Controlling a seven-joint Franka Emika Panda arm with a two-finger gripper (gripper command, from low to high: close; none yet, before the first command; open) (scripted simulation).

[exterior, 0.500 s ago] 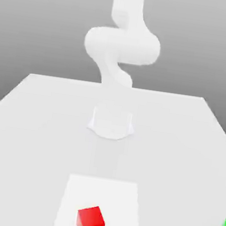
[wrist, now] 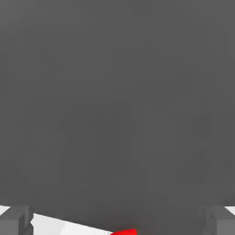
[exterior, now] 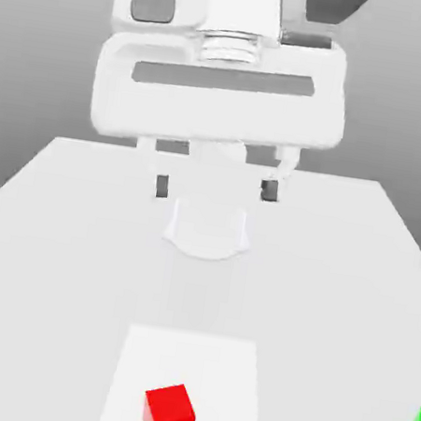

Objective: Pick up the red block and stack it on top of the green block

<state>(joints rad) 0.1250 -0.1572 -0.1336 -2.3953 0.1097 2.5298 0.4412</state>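
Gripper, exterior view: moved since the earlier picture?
Yes: the gripper now hangs in front of the arm's base, where earlier it wasn't.

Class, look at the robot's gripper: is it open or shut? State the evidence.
Open: in the exterior view the gripper has its two dark fingertips standing wide apart, with nothing held between them.
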